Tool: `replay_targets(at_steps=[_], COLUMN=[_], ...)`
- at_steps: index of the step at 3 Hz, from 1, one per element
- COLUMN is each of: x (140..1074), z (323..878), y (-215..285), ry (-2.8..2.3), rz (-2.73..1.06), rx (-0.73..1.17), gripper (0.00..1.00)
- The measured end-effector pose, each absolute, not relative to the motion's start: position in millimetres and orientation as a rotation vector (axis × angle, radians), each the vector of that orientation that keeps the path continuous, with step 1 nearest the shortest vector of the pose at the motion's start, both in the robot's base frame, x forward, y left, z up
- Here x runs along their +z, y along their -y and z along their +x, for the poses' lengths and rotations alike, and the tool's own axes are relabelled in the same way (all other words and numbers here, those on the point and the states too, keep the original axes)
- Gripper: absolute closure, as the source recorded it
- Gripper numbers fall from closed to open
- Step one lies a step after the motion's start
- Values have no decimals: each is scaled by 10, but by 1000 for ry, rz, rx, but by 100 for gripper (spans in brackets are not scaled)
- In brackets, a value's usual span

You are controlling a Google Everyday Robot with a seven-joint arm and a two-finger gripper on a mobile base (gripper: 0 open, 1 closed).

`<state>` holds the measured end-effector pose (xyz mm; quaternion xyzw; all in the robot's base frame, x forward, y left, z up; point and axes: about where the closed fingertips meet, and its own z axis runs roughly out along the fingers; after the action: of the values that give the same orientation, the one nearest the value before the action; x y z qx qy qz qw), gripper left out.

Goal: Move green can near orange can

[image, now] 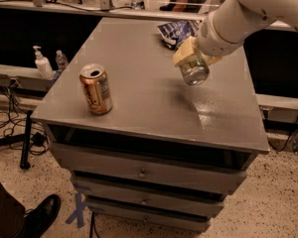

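The orange can stands upright on the grey cabinet top, near its front left corner. My gripper hangs over the right middle of the top, on a white arm coming in from the upper right. It is shut on the green can and holds it tilted in the air, with its silver end facing the camera. Little of the green label shows. The held can is well to the right of the orange can and apart from it.
A blue crinkled snack bag lies at the back of the top, behind the gripper. The cabinet has drawers below. A soap dispenser and a small bottle stand on a ledge at the left. A person's shoe is at the lower left.
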<state>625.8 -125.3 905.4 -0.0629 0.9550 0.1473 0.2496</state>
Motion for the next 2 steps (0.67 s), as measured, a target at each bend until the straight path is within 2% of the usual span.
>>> replay_targets(at_steps=[2], x=[8921], z=[6136], y=[970], ry=[-2644], rz=[-307], rx=[363], gripper=[100])
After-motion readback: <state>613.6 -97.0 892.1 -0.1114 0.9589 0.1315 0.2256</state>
